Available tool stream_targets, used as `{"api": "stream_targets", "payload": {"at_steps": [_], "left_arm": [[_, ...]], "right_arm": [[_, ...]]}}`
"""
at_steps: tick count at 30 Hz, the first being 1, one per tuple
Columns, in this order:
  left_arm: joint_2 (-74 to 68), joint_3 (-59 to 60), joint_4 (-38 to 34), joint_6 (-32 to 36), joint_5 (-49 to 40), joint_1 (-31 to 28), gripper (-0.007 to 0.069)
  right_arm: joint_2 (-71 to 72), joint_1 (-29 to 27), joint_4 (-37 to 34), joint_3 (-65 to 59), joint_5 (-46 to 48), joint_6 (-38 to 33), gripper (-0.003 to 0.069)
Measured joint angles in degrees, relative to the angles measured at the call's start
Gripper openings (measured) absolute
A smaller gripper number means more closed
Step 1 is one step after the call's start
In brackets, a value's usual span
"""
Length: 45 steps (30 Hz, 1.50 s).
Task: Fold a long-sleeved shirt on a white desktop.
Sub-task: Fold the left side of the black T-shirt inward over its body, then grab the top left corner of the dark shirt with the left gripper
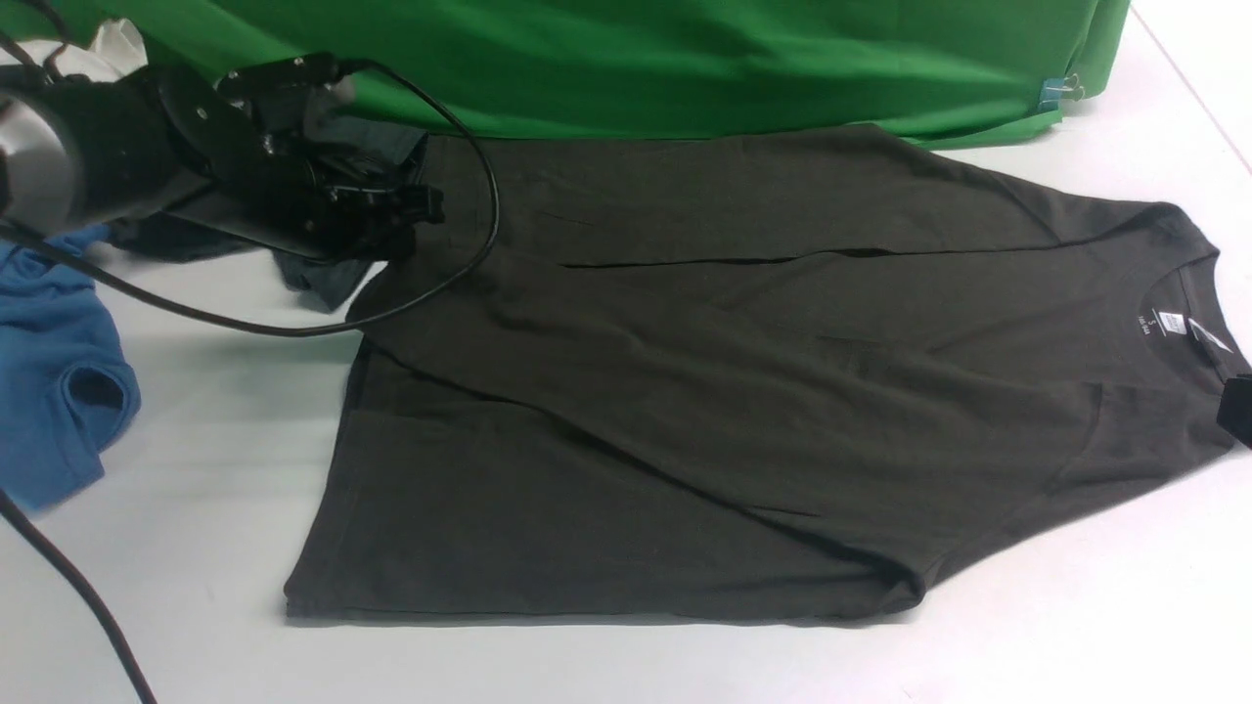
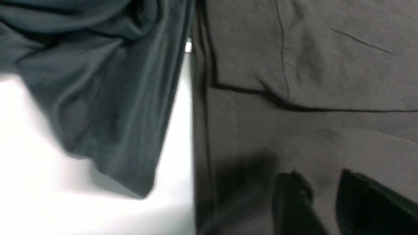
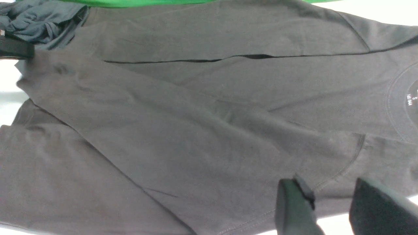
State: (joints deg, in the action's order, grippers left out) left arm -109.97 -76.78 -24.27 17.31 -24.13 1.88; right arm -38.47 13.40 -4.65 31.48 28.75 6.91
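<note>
The long-sleeved shirt (image 1: 685, 391) lies flat on the white desktop (image 1: 196, 440), round neckline and white neck label (image 1: 1169, 323) to the right, hem to the left. Both sleeves are folded across its body. My left gripper (image 1: 411, 210) hovers over the shirt's far left corner. In the left wrist view its jaws (image 2: 321, 178) stand apart, open, over shirt cloth (image 2: 294, 130) with nothing pinched. My right gripper (image 1: 1237, 411) shows only at the right edge of the front view. Its jaws (image 3: 326, 186) are open above the shirt's (image 3: 196, 130) near shoulder edge.
A smaller dark grey garment (image 1: 328, 279) lies bunched beside the shirt's far left corner, under my left arm. A blue garment (image 1: 54, 391) sits at the left edge. Green cloth (image 1: 685, 59) hangs along the back. A black cable (image 1: 469, 254) loops over the shirt's corner.
</note>
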Motion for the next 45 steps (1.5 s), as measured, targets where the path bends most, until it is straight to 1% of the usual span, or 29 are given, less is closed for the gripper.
{"api": "stream_targets", "payload": {"at_steps": [2, 3, 4, 5, 7, 9, 10, 11, 14, 17, 18, 19, 21, 22, 24, 25, 26, 29, 30, 32, 35, 38, 41, 45], "left_arm": [[0.0, -0.81, 3.01, -2.83, -0.41, 0.0, 0.0334], [0.0, -1.64, 5.43, -5.49, -1.36, 0.0, 0.0381], [0.0, -2.59, 6.5, -6.66, -2.68, 0.0, 0.0419], [0.0, -3.17, 7.37, -7.46, -3.54, 0.0, 0.0437], [0.06, -7.67, 9.14, -10.41, -11.38, 0.0, 0.0533], [0.24, -11.61, 9.23, -11.26, -17.0, -0.06, 0.0586], [0.24, -14.58, 8.81, -11.86, -21.61, -0.06, 0.061], [0.24, -14.98, 8.81, -11.96, -21.61, -0.06, 0.0612], [-0.9, -22.19, 7.88, -13.14, -26.19, -0.06, 0.0624], [-2.56, -25.09, 8.1, -14.19, -26.89, -0.06, 0.0622], [-5.2, -27.55, 8.88, -15.2, -28.67, -0.06, 0.0617], [-6.75, -28.49, 9.09, -15.48, -29.57, -0.06, 0.0614], [-8.45, -29.32, 9.23, -15.98, -30.71, -0.06, 0.0612], [-11.14, -30.49, 9.29, -16.87, -31.84, -0.06, 0.0604], [-13.57, -31.44, 9.09, -17.31, -32.19, -0.06, 0.0596], [-14.12, -31.66, 8.99, -17.7, -32.3, -0.06, 0.0595], [-15.74, -32.39, 8.77, -18.12, -32.35, -0.06, 0.0591], [-17.59, -33.36, 8.4, -20.62, -32.08, -0.24, 0.0584], [-18.58, -33.76, 7.78, -22.84, -31.96, -0.5, 0.0583], [-19.45, -33.87, 5.3, -24.76, -30.93, -1.36, 0.0583], [-20.87, -34.0, -0.86, -24.91, -27.78, -2.53, 0.0583], [-21.98, -34.19, -5.44, -24.65, -24.83, -3.19, 0.0583], [-23.04, -34.24, -7.25, -24.65, -23.29, -3.48, 0.0583], [-23.79, -34.24, -7.45, -23.94, -23.6, -3.48, 0.0583]], "right_arm": [[0.0, 0.0, 0.0, 0.0, 0.28, -0.06, 0.0244], [0.0, 0.0, 0.0, 0.0, 0.42, -0.11, 0.0248], [0.0, 0.0, 0.0, 0.0, 0.46, -0.16, 0.0255], [0.0, 0.0, 0.0, 0.0, 0.53, -0.18, 0.0256], [0.0, 0.0, -0.17, 0.0, 0.59, -0.42, 0.0276], [-0.06, 0.05, -0.7, 0.16, 0.99, -2.0, 0.029], [-0.5, 0.32, -1.16, 1.2, 2.77, -3.49, 0.03], [-0.62, 0.33, -1.28, 1.44, 3.1, -4.06, 0.0302], [-6.26, 2.01, -2.03, 9.45, 8.67, -6.53, 0.0328], [-10.66, 2.73, -2.44, 14.46, 10.15, -6.91, 0.0333], [-14.89, 3.2, -3.08, 18.32, 9.9, -7.31, 0.0336], [-16.47, 3.26, -3.82, 19.52, 9.74, -7.31, 0.0336], [-18.26, 3.26, -5.09, 20.75, 9.59, -7.31, 0.0335], [-20.71, 3.26, -7.83, 22.0, 9.43, -7.85, 0.0335], [-22.96, 3.26, -10.81, 22.44, 8.9, -10.37, 0.0335], [-23.16, 3.26, -11.05, 22.44, 8.9, -10.37, 0.0335], [-24.77, 3.26, -12.51, 22.44, 8.75, -11.98, 0.0335], [-26.48, 3.26, -13.29, 22.44, 8.63, -12.77, 0.0335], [-27.29, 3.26, -13.4, 22.44, 8.27, -13.35, 0.0335], [-27.79, 3.26, -13.61, 22.44, 7.39, -13.93, 0.0335], [-27.91, 3.26, -13.72, 22.44, 5.72, -14.8, 0.0335], [-27.91, 3.26, -13.77, 22.44, 4.98, -15.01, 0.0335], [-27.91, 3.26, -13.77, 22.44, 4.8, -15.07, 0.0335], [-27.91, 3.26, -13.77, 22.44, 4.55, -15.07, 0.0335]]}}
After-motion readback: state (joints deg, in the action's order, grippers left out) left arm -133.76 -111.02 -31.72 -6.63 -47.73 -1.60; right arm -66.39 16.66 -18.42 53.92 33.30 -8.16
